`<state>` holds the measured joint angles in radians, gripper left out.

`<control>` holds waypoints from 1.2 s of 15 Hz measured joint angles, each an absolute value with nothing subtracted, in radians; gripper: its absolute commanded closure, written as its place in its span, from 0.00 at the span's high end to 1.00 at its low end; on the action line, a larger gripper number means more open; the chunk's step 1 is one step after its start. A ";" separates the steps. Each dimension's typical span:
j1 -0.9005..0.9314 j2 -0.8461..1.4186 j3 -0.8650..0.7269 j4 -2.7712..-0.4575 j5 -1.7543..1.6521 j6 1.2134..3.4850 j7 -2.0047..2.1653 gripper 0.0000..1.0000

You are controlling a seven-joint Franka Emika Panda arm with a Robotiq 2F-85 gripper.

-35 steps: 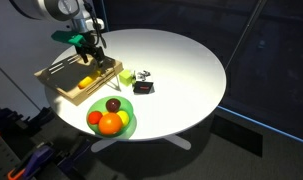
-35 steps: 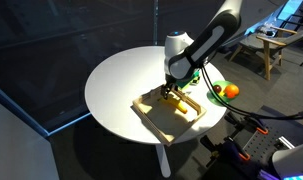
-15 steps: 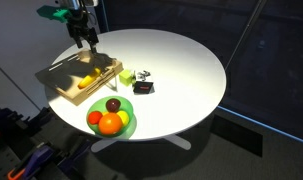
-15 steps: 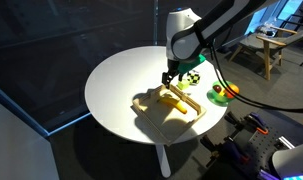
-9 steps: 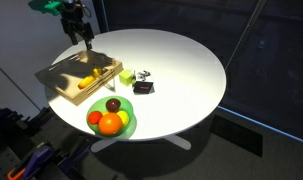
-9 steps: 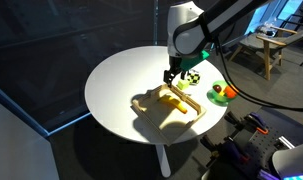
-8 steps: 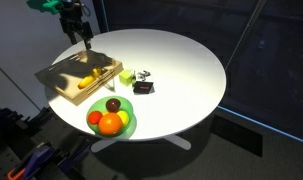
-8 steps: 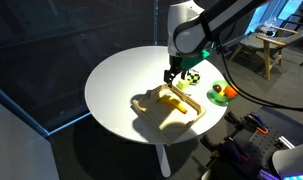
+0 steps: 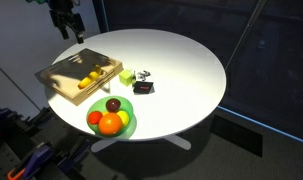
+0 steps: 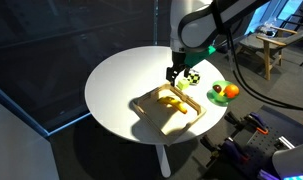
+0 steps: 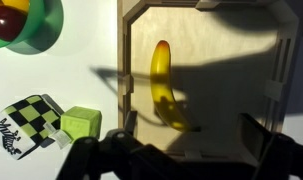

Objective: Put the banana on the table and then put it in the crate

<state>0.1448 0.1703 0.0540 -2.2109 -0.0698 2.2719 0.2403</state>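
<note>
The yellow banana (image 9: 88, 80) lies inside the light-wood crate (image 9: 63, 72) at the edge of the round white table (image 9: 181, 60). In an exterior view the banana (image 10: 172, 101) rests on the floor of the crate (image 10: 179, 121), with my gripper (image 10: 172, 77) above the crate's far end. My gripper (image 9: 69, 33) is raised well above the crate, open and empty. In the wrist view the banana (image 11: 163, 85) lies on the crate floor (image 11: 231, 60), far below my open gripper (image 11: 191, 135).
A green plate (image 9: 128, 120) with round fruits stands at the table's edge beside the crate, and shows too in the other exterior view (image 10: 220, 99). A yellow-green block (image 9: 128, 76) and a small black-and-green checkered object (image 11: 21, 122) lie on the table next to the crate.
My gripper has let go of the banana in the crate, then risen up and away from it. The banana lies still in the crate.
</note>
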 measured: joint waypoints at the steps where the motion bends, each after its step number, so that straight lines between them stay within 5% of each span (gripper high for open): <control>1: 0.145 0.157 0.056 -2.219 -0.070 2.272 0.247 1.00; 18: 0.145 -0.037 0.082 -2.301 -0.069 2.248 0.302 1.00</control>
